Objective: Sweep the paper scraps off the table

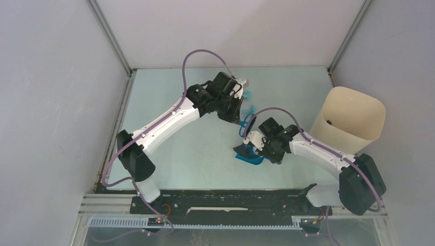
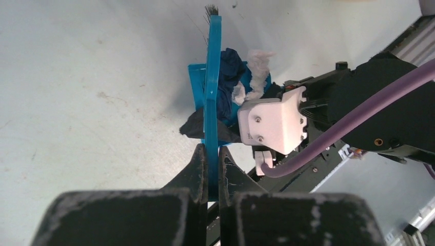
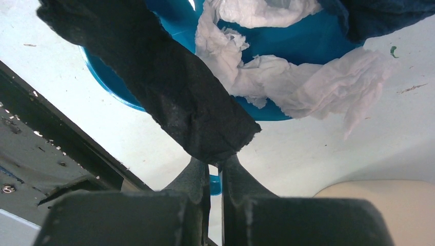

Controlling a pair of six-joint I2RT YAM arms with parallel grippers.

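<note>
My left gripper (image 2: 213, 151) is shut on the flat handle of the blue hand brush (image 2: 213, 72), whose bristles point away from me. The brush is in the air above the blue dustpan (image 2: 197, 77). My right gripper (image 3: 214, 163) is shut on the dustpan's handle, a bit of which shows between its fingers. Paper scraps lie in the dustpan (image 3: 308, 43): a black strip (image 3: 164, 77), crumpled white pieces (image 3: 292, 82) and a dark blue lump (image 3: 379, 13). A tiny green scrap (image 3: 392, 50) lies on the table (image 1: 179, 159). In the top view the dustpan (image 1: 249, 158) sits at mid-table beside my right gripper (image 1: 259, 146).
The tall beige bin (image 1: 349, 120) stands at the right, close behind my right arm; its rim also shows in the right wrist view (image 3: 379, 205). Grey frame rails run along the table's near and left edges. My right wrist (image 2: 274, 120) is right next to the brush.
</note>
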